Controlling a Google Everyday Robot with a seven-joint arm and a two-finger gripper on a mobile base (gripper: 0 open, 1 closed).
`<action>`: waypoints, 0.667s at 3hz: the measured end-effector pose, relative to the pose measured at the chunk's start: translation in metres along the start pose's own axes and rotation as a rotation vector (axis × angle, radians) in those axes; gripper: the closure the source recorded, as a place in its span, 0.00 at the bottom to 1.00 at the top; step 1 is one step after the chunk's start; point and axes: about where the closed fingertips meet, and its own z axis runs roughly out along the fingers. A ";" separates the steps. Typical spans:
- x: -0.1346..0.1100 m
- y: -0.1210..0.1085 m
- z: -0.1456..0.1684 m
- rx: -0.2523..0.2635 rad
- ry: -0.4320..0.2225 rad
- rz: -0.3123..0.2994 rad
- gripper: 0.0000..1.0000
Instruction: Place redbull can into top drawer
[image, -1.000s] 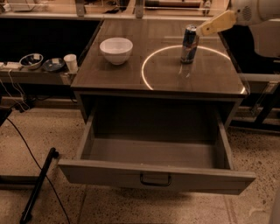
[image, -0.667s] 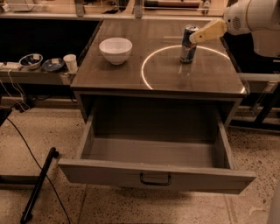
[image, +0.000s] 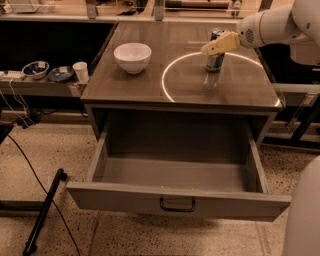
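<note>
The redbull can (image: 215, 63) stands upright on the wooden cabinet top (image: 135, 85), at the back right inside a bright ring of light. My gripper (image: 210, 48) reaches in from the right on a white arm and sits at the can's upper part, partly covering it. The top drawer (image: 125, 200) is pulled wide open below the cabinet top. Its inside is empty, and the dark handle (image: 177, 205) shows on the front panel.
A white bowl (image: 132, 56) stands on the cabinet top at the back left. A low shelf to the left holds a small white cup (image: 80, 71) and two dark bowls (image: 35, 69). Cables and a dark bar (image: 44, 210) lie on the floor at left.
My gripper has moved left and slightly down, from beside the can to right at its upper part. The can, the bowl and the drawer have not moved.
</note>
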 end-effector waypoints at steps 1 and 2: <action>-0.004 0.003 0.022 -0.031 -0.021 0.031 0.19; -0.004 0.002 0.036 -0.046 -0.037 0.066 0.42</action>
